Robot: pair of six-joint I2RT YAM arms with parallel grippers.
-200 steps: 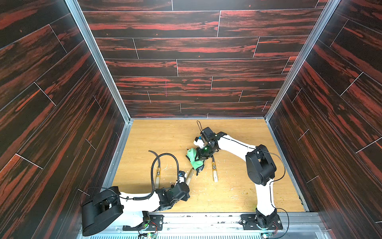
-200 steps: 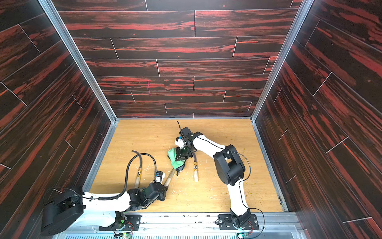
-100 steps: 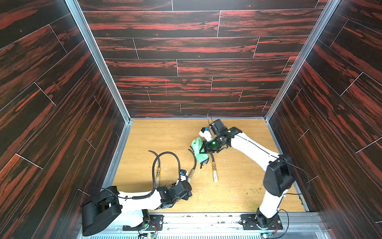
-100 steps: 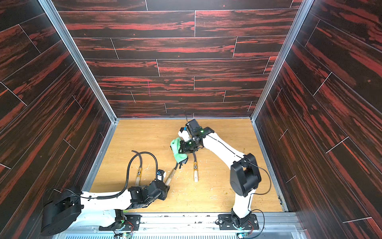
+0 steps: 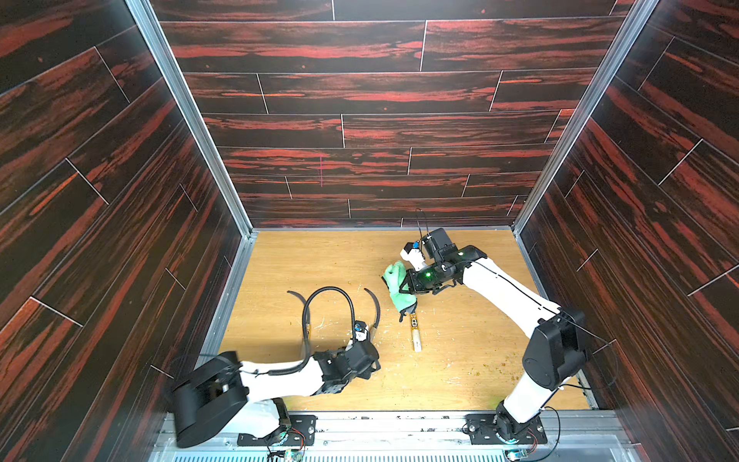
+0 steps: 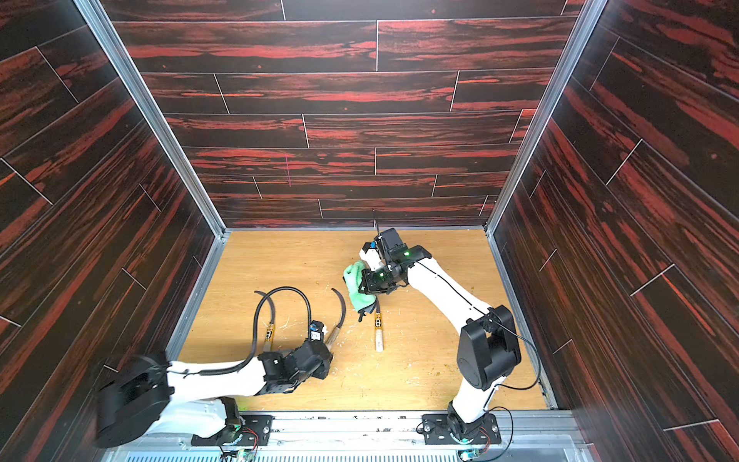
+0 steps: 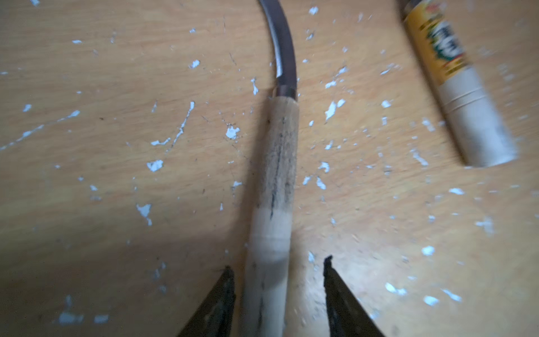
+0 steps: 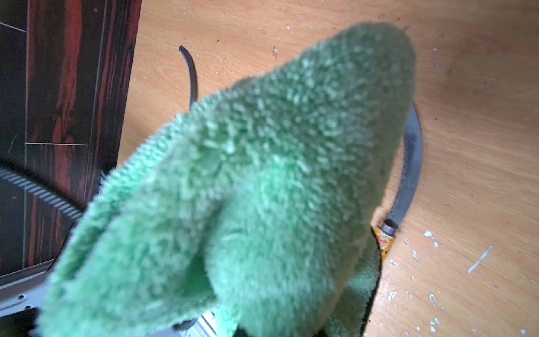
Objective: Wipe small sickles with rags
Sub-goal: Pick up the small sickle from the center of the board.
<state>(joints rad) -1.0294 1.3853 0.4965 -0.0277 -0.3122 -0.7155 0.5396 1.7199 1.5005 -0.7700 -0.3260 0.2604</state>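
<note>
Left tool [image 7: 279,264]: jaws parted either side of the handle of the plain sickle [image 7: 277,163], gripping nothing.
Right tool [image 5: 408,282]: clamped on the rag [image 5: 398,286], over the labelled sickle [image 5: 415,332], right of centre.
Change: we have just released the plain sickle onto the table [image 5: 460,360] and the rag has drawn away; we judge that wipe finished.
Label: yellow band, print unreadable.

On my table [image 5: 460,368] I see the left sickle [image 6: 269,331] beside the left arm's cable [image 5: 330,289], and the middle sickle [image 7: 277,163] just right of it, its handle between the fingers of the left gripper [image 7: 278,268]. The right sickle [image 5: 416,340] lies further right, its blade partly under the rag [image 5: 396,280] in my right gripper [image 5: 410,284]
</note>
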